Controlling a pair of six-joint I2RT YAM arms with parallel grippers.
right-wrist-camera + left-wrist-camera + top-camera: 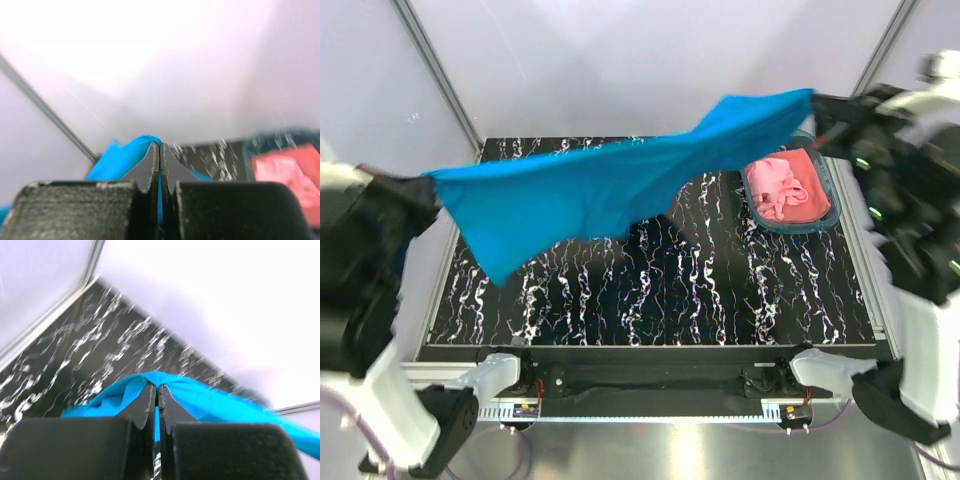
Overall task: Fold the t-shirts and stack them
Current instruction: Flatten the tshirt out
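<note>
Nearest to me, my left gripper is clenched on one end of the large, bright turquoise-blue cloth t-shirt. The left wrist view shows the two black fingers pressed together with blue fabric pinched between them and spilling off to both sides. My right gripper is likewise clamped on the opposite end, with a fold of the same cloth caught at the fingertips.

The shirt hangs in the air between my two hands, clear of the black, white-veined table beneath it. Its long axis runs from my left hand, low and toward the near left, up to my right hand, higher and toward the far right. That makes the span slanted rather than level. Most of the loose cloth sags below the left half, so my left arm carries the lower, fuller part. Both wrist views are blurred, so I cannot say whether I hold shoulders or hem.

To lay it flat, I judge that I must level the two ends and lower them together onto the bare middle of the table.

Farther off, beyond and below my right hand, the salmon pink t-shirt lies crumpled inside the teal plastic basket at the far right, well apart from either hand.
</note>
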